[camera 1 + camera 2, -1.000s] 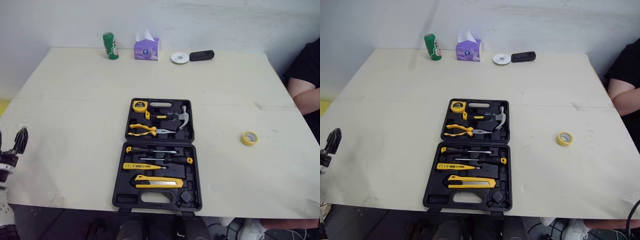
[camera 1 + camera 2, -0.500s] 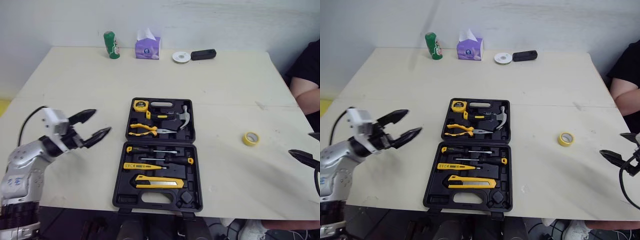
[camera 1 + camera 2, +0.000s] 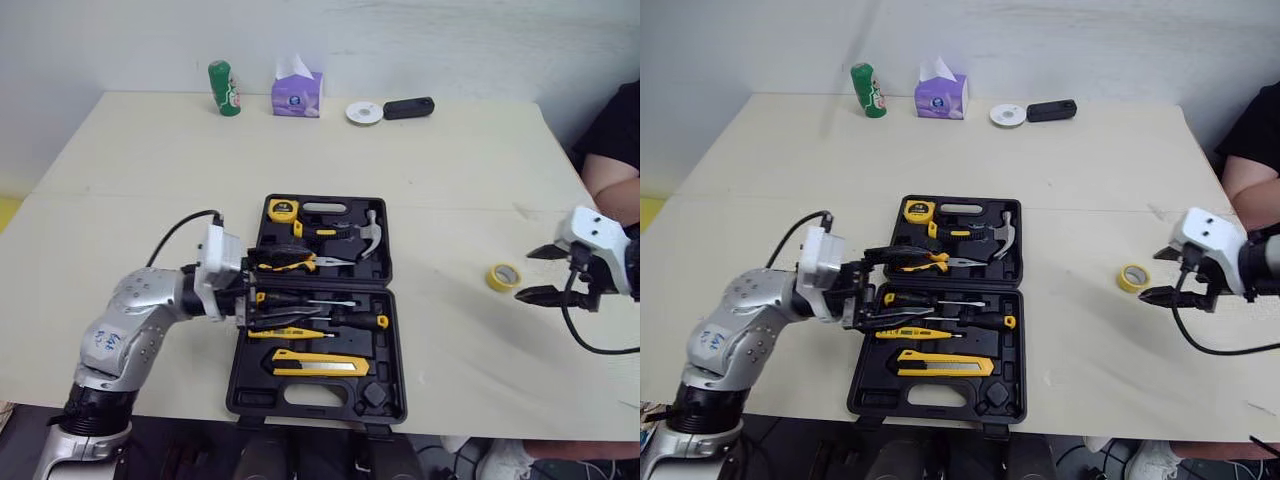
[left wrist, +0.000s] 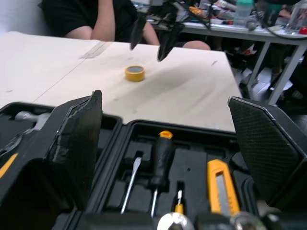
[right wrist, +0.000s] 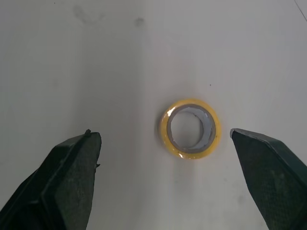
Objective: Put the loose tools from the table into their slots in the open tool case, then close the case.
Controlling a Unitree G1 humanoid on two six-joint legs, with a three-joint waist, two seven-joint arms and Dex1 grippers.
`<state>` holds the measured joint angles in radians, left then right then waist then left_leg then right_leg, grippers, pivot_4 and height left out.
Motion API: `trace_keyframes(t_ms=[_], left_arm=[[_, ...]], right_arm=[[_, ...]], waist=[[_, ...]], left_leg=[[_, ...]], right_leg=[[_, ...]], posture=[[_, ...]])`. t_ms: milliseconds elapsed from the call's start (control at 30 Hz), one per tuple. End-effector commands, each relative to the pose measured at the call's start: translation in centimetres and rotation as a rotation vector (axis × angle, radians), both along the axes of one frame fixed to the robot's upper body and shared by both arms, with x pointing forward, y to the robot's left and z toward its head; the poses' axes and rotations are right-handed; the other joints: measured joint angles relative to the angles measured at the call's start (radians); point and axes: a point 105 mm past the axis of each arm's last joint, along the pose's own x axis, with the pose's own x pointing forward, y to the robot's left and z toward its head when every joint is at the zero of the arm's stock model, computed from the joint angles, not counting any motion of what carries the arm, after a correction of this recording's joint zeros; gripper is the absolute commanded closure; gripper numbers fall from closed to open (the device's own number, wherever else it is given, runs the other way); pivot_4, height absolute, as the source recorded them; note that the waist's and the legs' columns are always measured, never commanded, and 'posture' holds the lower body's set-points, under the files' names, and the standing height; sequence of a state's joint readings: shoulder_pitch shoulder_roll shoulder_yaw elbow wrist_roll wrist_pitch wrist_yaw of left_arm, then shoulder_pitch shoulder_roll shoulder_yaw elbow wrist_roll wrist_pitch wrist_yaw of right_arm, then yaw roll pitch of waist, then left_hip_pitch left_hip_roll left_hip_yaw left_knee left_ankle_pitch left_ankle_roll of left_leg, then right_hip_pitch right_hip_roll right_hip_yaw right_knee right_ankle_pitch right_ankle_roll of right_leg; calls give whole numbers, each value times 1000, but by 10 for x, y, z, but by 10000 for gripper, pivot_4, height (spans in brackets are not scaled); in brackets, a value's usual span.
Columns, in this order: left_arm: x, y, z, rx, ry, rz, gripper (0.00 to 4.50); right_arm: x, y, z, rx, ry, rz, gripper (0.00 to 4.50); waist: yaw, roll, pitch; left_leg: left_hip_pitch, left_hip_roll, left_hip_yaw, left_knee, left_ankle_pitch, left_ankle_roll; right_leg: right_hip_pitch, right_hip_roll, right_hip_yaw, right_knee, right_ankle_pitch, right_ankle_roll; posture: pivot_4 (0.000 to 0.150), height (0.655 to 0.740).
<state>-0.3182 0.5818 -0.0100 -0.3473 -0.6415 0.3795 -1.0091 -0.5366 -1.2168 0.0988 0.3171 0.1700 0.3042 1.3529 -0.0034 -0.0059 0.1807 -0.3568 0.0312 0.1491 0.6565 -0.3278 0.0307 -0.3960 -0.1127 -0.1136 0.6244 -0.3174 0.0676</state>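
The yellow tape roll (image 5: 190,154) lies flat on the table (image 3: 150,170), straight ahead of the right gripper (image 3: 527,274), whose fingers are spread wide, empty and clear of it. Beyond the roll from that gripper sits the open case (image 3: 394,345). The left gripper (image 3: 872,287), also spread and empty, has the case's edge just under its fingers. Fetching the roll looks to be the step in hand; next the right gripper must lower, straddle the ring and close

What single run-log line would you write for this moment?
left gripper: open, over open tool case | right gripper: open, poised over yellow tape roll | tape: ungrasped
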Motion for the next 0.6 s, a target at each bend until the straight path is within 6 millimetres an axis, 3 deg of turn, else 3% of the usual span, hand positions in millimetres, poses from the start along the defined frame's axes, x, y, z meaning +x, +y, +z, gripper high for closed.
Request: trace_keyframes(t_ms=[33, 233, 600], left_arm=[[-8, -11, 4, -22, -15, -19, 745], [-13, -12, -1, -22, 1, 2, 745], [-17, -9, -3, 12, 18, -18, 745]], right_arm=[[6, -1, -7, -75, 20, 30, 0], [9, 6, -16, -52, 68, 46, 0], [17, 1, -34, -44, 100, 18, 0]], waist=[[0, 0, 0], [0, 0, 0], [-2, 0, 0]], left_leg=[[0, 0, 0, 0, 0, 0], [-2, 0, -1, 3, 0, 0], [-2, 0, -1, 5, 0, 0]], right_leg=[[0, 0, 0, 0, 0, 0], [0, 0, -1, 1, 0, 0], [0, 0, -1, 3, 0, 0]], posture=[[1500, 7400], [1500, 7400], [1500, 7400]])
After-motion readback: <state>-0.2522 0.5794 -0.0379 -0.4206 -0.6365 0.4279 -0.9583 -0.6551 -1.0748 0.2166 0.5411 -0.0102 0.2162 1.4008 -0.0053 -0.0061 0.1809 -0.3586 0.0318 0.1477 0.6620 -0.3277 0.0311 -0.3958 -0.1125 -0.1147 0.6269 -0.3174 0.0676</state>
